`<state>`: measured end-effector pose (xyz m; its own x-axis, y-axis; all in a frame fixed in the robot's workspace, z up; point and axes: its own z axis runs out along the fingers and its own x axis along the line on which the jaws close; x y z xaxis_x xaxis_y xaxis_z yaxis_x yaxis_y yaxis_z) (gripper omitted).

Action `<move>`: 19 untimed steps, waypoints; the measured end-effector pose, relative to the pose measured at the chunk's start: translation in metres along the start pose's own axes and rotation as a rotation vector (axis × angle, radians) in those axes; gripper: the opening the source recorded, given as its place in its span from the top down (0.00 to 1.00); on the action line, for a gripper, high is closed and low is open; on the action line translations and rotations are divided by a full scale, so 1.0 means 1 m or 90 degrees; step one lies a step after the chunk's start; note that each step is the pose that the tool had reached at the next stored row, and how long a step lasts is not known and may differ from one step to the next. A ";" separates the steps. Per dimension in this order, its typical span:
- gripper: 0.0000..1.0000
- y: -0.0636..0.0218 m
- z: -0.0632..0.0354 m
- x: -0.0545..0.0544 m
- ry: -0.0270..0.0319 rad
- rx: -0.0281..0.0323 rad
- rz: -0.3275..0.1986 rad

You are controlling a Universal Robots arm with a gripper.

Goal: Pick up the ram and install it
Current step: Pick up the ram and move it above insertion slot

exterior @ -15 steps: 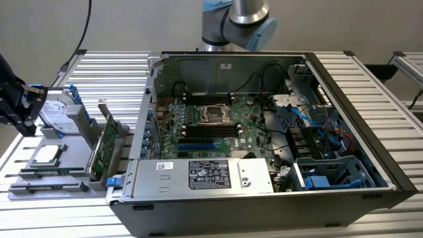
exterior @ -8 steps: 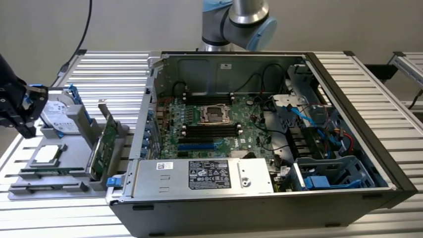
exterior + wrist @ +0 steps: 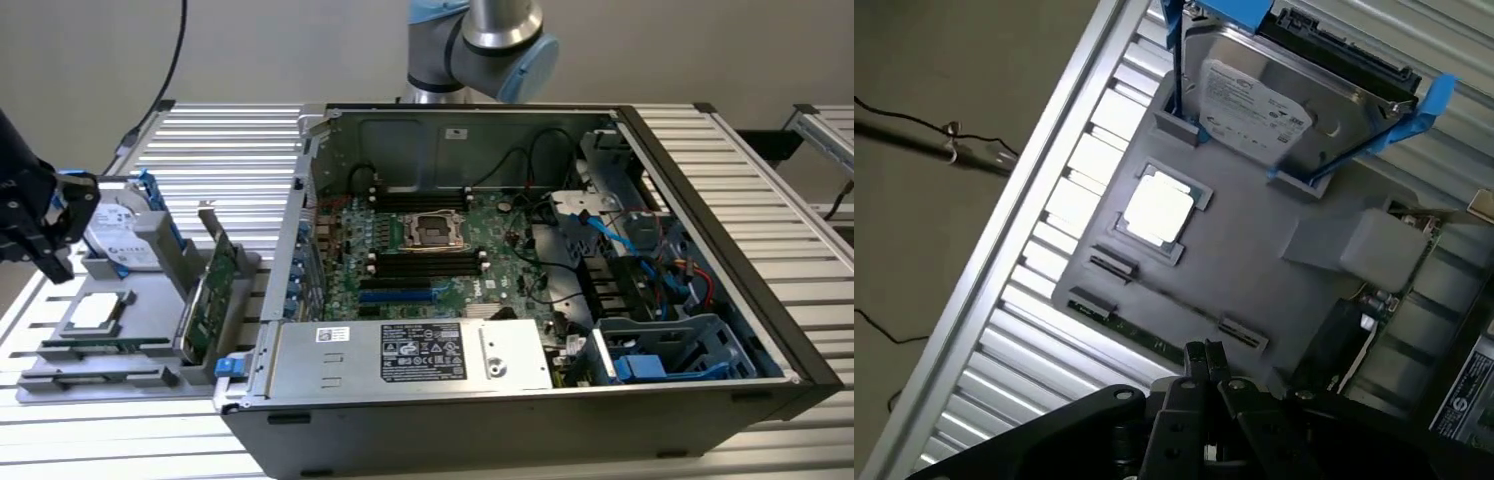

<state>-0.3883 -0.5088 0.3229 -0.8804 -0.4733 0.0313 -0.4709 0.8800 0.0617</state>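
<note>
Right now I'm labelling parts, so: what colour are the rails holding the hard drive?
Blue. The rails on the hard drive show best in the wrist view.

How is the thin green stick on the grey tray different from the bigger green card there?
The ram sits low in the grey tray; the expansion card stands tall on its edge. The ram is a slim narrow strip; the card is far broader and carries a metal bracket. Both are green circuit boards on that tray.

1. The tray is smooth, matt grey plastic.
2. On the tray, the hard drive is shiny metal with a paper label.
3. Beneath the tray, the tabletop is ribbed pale metal.
4. The gripper is matt black.
</note>
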 end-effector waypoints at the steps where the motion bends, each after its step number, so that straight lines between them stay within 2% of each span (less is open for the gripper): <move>1: 0.89 -0.0001 0.0006 0.000 0.0007 0.0004 -0.012; 19: 0.89 -0.0007 0.0104 0.000 0.0137 0.0069 -0.220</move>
<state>-0.3883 -0.5088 0.3125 -0.6672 -0.7442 0.0313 -0.7419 0.6677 0.0617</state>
